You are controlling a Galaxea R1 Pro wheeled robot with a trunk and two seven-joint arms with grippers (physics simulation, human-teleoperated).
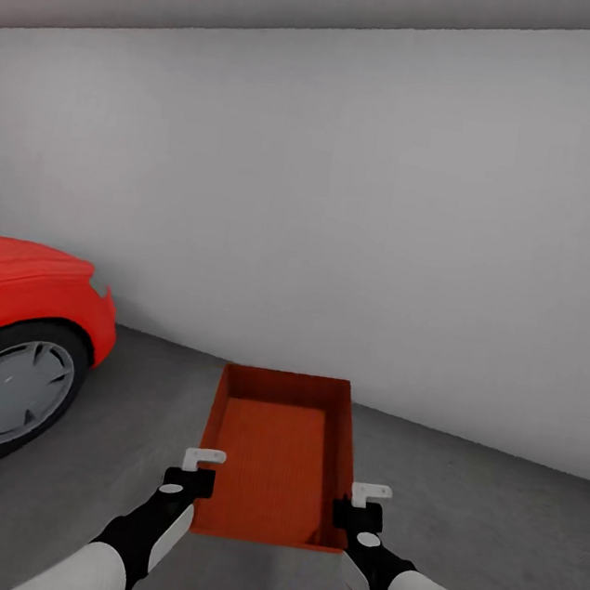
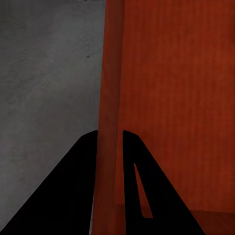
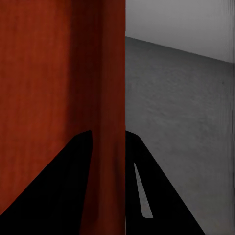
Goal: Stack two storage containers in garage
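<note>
One orange-red storage container (image 1: 277, 457) sits lengthwise in front of me over the dark grey garage floor (image 1: 489, 519), its open top showing an empty inside. My left gripper (image 1: 196, 485) is shut on its left wall near the near corner. In the left wrist view, the black fingers (image 2: 73, 186) straddle that thin wall (image 2: 110, 98). My right gripper (image 1: 353, 514) is shut on the right wall, which passes between its fingers (image 3: 63, 186) in the right wrist view (image 3: 110, 98). I cannot tell whether the box rests on the concrete or hangs just above it. The second container is out of view.
A red car (image 1: 14, 288) stands at the left, its front wheel (image 1: 9, 391) close to the box's left side. A plain pale grey wall (image 1: 346, 199) runs across just beyond the box. Bare concrete stretches to the right.
</note>
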